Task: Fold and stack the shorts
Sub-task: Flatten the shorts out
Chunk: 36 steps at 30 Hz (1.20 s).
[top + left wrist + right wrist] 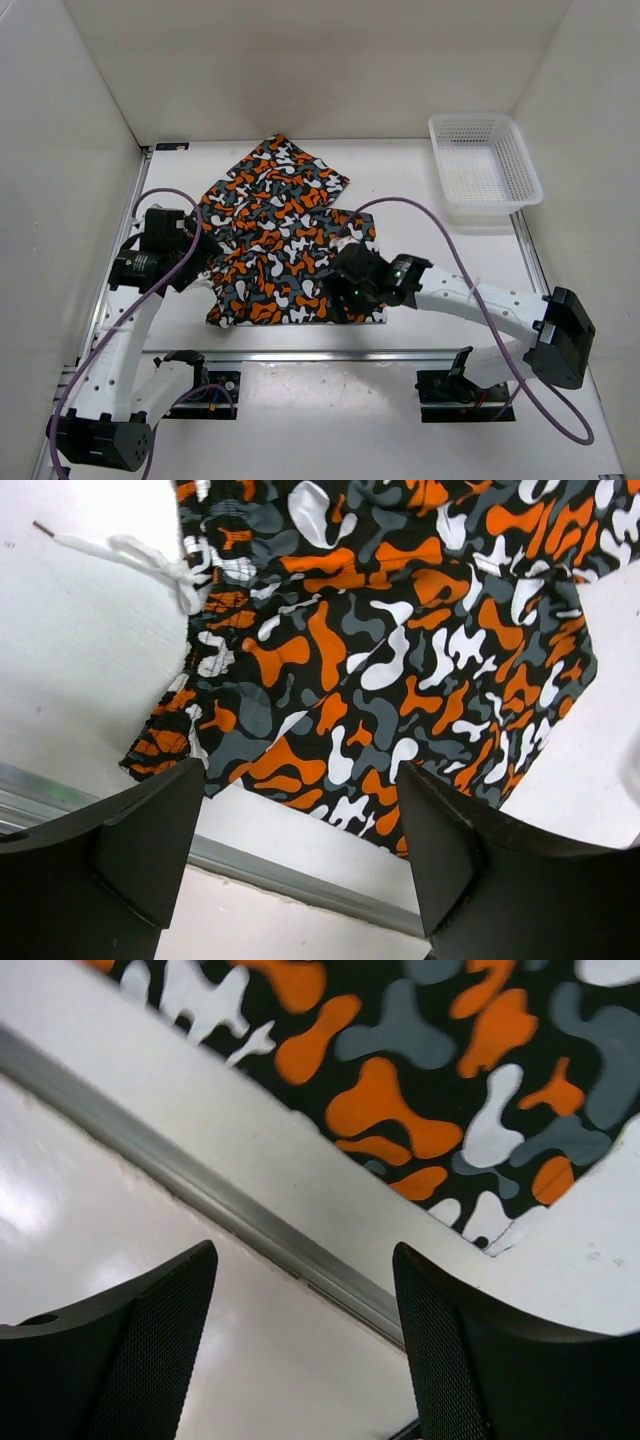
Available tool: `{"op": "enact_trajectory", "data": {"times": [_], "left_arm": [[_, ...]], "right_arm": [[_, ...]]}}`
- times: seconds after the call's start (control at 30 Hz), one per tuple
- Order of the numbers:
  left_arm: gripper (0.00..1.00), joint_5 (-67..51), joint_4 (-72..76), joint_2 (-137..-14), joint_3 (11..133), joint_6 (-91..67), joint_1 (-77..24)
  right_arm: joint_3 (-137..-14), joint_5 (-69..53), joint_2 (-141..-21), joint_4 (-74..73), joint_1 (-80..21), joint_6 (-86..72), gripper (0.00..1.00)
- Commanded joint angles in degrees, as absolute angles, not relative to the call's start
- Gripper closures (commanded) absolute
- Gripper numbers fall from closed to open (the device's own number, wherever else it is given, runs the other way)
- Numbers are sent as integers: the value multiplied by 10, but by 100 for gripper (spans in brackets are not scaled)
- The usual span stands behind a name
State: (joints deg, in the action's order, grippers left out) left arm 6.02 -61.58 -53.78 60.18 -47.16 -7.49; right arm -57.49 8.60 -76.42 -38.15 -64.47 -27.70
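The shorts [275, 240], black with orange, grey and white camouflage blotches, lie spread on the white table. Their white drawstring [140, 555] trails off the waistband [195, 670] in the left wrist view. My left gripper [200, 262] hovers at the shorts' left edge, open, nothing between its fingers [150, 830]. My right gripper [345, 295] is above the shorts' near right corner [490, 1230], open and empty as well. In both wrist views the near hem lies just beyond the fingertips.
A white mesh basket [485, 165] stands at the back right. A metal rail [300, 355] runs along the table's near edge. White walls close in the left, back and right sides.
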Motion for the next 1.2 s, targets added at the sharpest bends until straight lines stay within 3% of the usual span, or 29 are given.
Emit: {"op": "enact_trajectory", "data": {"times": [0.0, 0.13, 0.37, 0.53, 0.7, 0.83, 0.93, 1.03, 1.17], "left_arm": [[12, 79, -637, -518, 578, -514, -66], [16, 19, -621, -526, 487, -537, -66], [5, 13, -598, -547, 427, -566, -73], [6, 8, -565, -599, 422, -566, -73], [14, 14, -538, -625, 417, -566, -73], [14, 26, -533, -636, 417, -566, -73], [15, 33, -533, -642, 422, -561, -73], [17, 38, -533, -642, 434, -555, -73], [17, 38, -533, -647, 459, -531, -73]], "right_arm": [[-599, 65, -748, -399, -578, -367, 26], [-524, -18, -715, -352, -484, -479, 30], [-355, -176, -639, -272, -318, -614, 31], [-288, -234, -639, -206, -284, -691, 31], [-253, -222, -639, -193, -279, -735, 31], [-222, -210, -657, -144, -279, -758, 31], [-222, -168, -680, -118, -279, -769, 39], [-237, -129, -694, -103, -279, -769, 58], [-285, -50, -709, -149, -251, -730, 100]]}}
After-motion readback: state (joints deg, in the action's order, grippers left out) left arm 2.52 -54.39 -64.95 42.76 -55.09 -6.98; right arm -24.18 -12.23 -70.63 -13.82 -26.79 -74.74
